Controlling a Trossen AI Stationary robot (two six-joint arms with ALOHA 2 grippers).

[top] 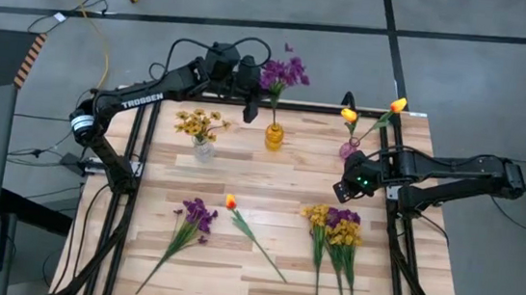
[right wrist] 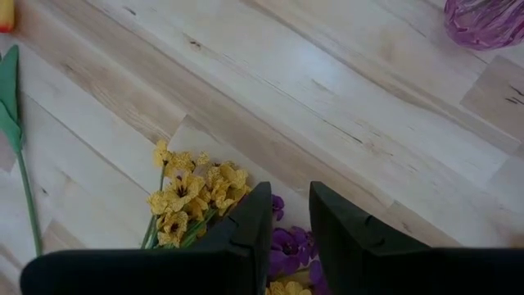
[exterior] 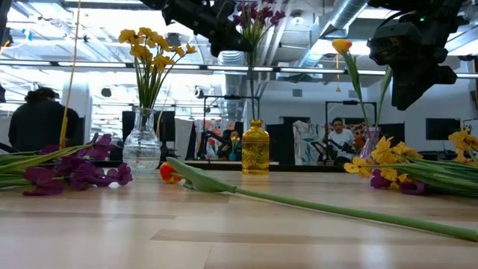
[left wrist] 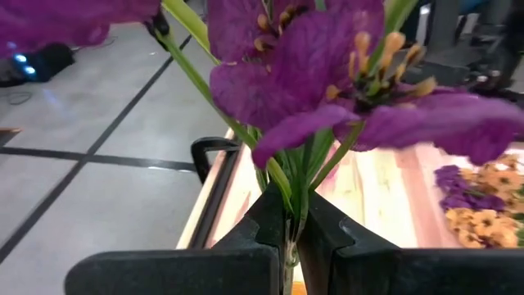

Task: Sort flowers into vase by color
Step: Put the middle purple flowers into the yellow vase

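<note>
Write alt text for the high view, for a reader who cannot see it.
Seen from above, the left gripper holds a purple bunch over the amber vase at the wooden table's far edge. The right gripper hovers open above mixed yellow and purple flowers. A clear vase holds yellow blossoms; a pink vase holds two tulips.

Grey floor, cables; people seated behind, perhaps at desks

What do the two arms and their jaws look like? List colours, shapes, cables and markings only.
Both arms are black, built of jointed tubular links. The left arm carries white TROSSEN lettering, a silver ring near its base, and looping black cables near the wrist. The right arm has a small green light near its wrist. The jaws are flat, matte black plates.
</note>
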